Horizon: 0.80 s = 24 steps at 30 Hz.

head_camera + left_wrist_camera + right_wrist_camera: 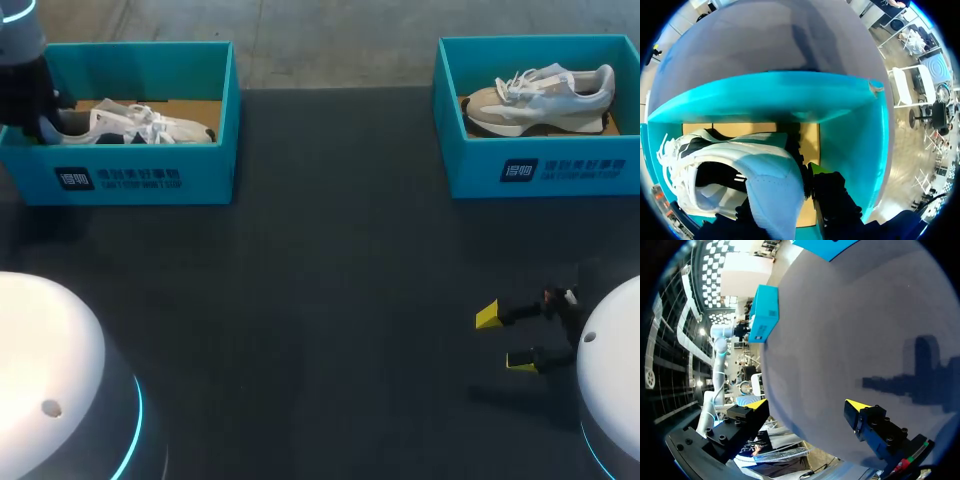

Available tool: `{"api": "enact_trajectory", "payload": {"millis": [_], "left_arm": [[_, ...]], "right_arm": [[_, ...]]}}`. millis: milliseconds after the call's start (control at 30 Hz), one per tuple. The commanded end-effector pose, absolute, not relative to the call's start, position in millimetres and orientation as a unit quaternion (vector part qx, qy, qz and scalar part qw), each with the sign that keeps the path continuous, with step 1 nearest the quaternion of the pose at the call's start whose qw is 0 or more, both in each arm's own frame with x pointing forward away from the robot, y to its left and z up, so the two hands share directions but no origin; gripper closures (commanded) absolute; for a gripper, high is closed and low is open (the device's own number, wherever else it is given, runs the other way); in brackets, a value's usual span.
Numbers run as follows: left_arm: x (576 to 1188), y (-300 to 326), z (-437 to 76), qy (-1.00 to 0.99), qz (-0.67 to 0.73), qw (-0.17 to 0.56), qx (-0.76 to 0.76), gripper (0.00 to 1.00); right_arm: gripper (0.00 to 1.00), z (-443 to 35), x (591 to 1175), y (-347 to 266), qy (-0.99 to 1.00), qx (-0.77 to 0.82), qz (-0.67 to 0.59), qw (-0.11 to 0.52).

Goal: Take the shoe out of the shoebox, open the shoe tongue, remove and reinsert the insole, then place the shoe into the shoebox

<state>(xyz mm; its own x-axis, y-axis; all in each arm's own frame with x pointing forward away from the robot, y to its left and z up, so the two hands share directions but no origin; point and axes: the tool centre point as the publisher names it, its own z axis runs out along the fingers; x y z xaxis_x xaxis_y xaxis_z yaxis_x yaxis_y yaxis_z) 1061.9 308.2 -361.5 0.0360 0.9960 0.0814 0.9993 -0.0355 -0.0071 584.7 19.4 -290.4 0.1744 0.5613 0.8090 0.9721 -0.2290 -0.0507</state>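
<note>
Left end effector (42, 125), grip unclear, at the heel of a shoe (140, 122) in the far-left-corner box (140, 182); likely light and floppy, best held there; right end effector (505, 338) spread apart.

White print (118, 179) on left shoebox (205, 170) and right shoebox (470, 170), unreadable.
</note>
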Motion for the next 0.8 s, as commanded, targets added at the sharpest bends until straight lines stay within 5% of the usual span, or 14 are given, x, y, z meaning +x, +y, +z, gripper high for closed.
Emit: {"api": "enact_trajectory", "payload": {"millis": [33,800], "left_arm": [[1066,308,-365,-0.69,-0.029,0.033,-0.722,1.0],[1066,303,-377,-0.691,-0.033,0.043,-0.721,1.0]], "right_arm": [[0.0,-288,581,19,-0.543,-0.706,-0.343,0.298],[0.0,-288,581,19,-0.543,-0.706,-0.343,0.298]]}}
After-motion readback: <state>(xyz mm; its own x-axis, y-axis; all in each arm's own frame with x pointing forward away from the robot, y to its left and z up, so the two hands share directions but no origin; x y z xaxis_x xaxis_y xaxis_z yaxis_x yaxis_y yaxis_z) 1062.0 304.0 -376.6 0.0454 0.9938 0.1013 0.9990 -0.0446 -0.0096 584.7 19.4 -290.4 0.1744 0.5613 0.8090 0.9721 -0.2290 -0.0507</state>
